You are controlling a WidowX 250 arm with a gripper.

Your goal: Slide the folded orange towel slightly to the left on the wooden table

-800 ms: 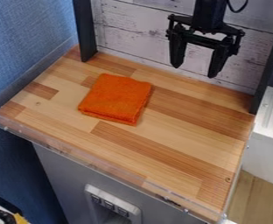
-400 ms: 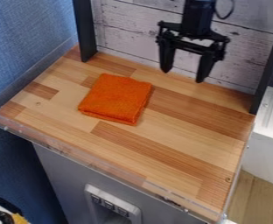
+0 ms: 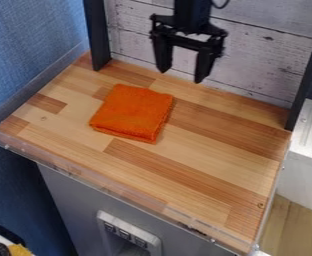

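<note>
The black two-finger claw (image 3: 181,76) hangs from the top of the view, pointing down, at the back of the worktop. Its two fingers stand well apart, and pale planks show through the gap between them.

The folded square of bright orange cloth (image 3: 132,113) is the thing nearest to the claw. It lies flat on the butcher-block worktop of light and mid-brown wood strips (image 3: 205,150), left of the worktop's middle and towards the back. In the view the cloth sits below the claw and to its left, apart from both fingertips. The cloth's upper right corner is the part closest to them. It is folded into several layers, whose edges show along the front and right sides, and it is turned at a slant to the view.

Behind the claw rises a wall of whitewashed, grey-grained planks (image 3: 265,60). A dark upright post (image 3: 97,35) stands at the worktop's back left, beyond the cloth, and a slanting dark post (image 3: 305,80) at its right. A low clear plastic rim (image 3: 112,187) runs along the front edge. Below it, a light grey switch panel (image 3: 102,220) is set in a grey cabinet front (image 3: 68,200).
</note>
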